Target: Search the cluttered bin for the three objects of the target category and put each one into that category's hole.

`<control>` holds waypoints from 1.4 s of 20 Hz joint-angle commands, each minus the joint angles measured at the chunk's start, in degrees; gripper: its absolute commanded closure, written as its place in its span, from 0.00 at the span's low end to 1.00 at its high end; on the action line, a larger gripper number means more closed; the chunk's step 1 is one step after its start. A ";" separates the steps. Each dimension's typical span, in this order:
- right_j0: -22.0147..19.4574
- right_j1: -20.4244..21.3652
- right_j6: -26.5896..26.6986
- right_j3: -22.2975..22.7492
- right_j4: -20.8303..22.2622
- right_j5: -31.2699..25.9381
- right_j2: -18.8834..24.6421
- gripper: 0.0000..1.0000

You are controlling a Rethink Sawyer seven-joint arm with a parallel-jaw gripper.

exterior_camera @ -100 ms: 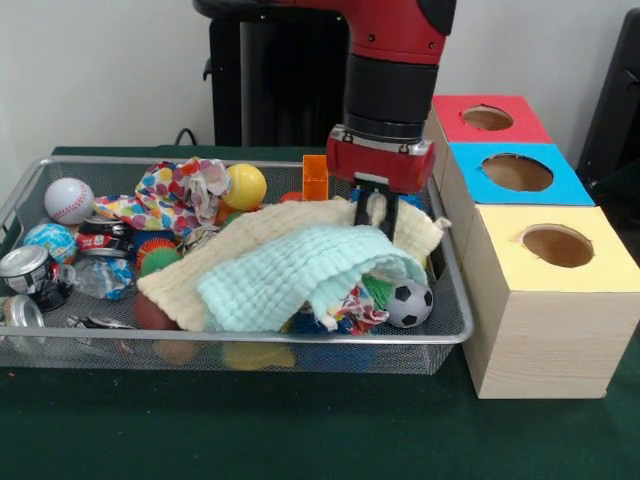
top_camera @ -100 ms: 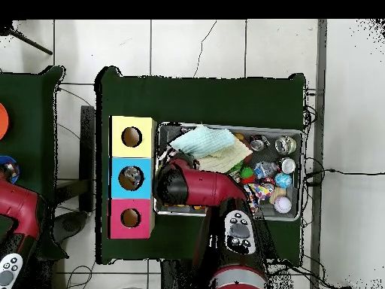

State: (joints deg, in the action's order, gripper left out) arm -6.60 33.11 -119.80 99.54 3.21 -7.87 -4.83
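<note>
The gripper (exterior_camera @ -100 ms: pixel 383 215) hangs low over the right end of the wire mesh bin (exterior_camera @ -100 ms: pixel 452 330), its black fingers pressed down into the cream knitted cloth (exterior_camera @ -100 ms: pixel 250 240); they seem to pinch a fold of that cloth, though how firmly cannot be told. Just in front of it lies a pale mint waffle-weave cloth (exterior_camera @ -100 ms: pixel 290 275), draped over the cream one and covering the middle of the bin. Under the mint cloth's right edge a small black and white soccer ball (exterior_camera @ -100 ms: pixel 408 303) rests against the bin's front corner. Behind the gripper stands an orange plastic block (exterior_camera @ -100 ms: pixel 315 176), with a yellow ball (exterior_camera @ -100 ms: pixel 245 186) and a polka-dot cloth (exterior_camera @ -100 ms: pixel 170 192) to its left. At the far left end sit a white baseball (exterior_camera @ -100 ms: pixel 68 200), a globe-patterned ball (exterior_camera @ -100 ms: pixel 50 240) and a metal can (exterior_camera @ -100 ms: pixel 25 270). Beside the bin on the green desk (exterior_camera @ -100 ms: pixel 300 430) stand three wooden boxes with round holes: red top (exterior_camera @ -100 ms: pixel 520 125), blue top (exterior_camera @ -100 ms: pixel 560 185), yellow top (exterior_camera @ -100 ms: pixel 600 265).
</note>
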 commanded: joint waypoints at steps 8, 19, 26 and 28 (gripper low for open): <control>4.33 -2.34 -11.53 -2.22 -5.61 -8.21 -8.24 0.00; -0.14 10.82 -2.77 -4.04 -9.05 -31.99 -0.14 0.00; -0.71 9.28 0.85 -9.81 -1.97 -35.66 -3.91 0.00; -1.12 8.01 2.29 -11.92 1.55 -34.45 -5.37 0.00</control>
State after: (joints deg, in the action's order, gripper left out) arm -6.12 42.75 -119.80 94.38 -1.10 -39.31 -10.62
